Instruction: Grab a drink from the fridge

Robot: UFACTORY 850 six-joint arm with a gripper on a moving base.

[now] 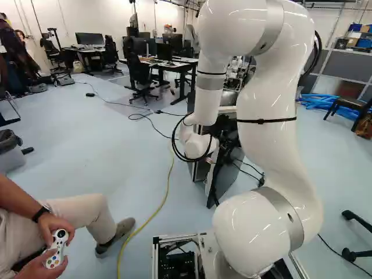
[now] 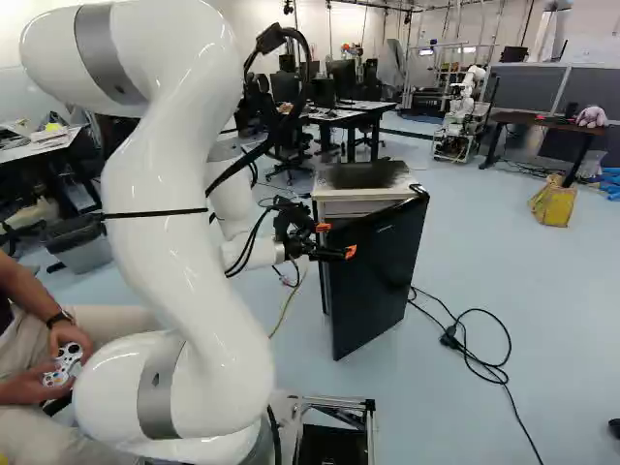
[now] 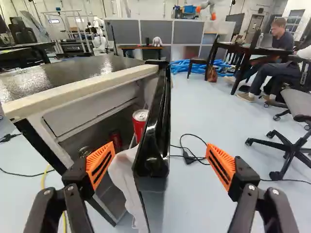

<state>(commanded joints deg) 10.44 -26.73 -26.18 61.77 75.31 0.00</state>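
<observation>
Released end effector (image 3: 160,154) straddles the ajar fridge door (image 3: 151,162), presumably to swing it wider (red can (image 3: 140,125) within).

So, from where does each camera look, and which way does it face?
Left base view: behind and left of the glossy white arm, which stands right of middle; faces ahead, slightly down.
Right base view: behind and right of the arm, which stands left of middle; faces likewise.
Wrist view: on the wrist, looking along the black, orange-padded gripper.
Shared: base views, the white handheld controller; right base and wrist views, the glossy black fridge door.
</observation>
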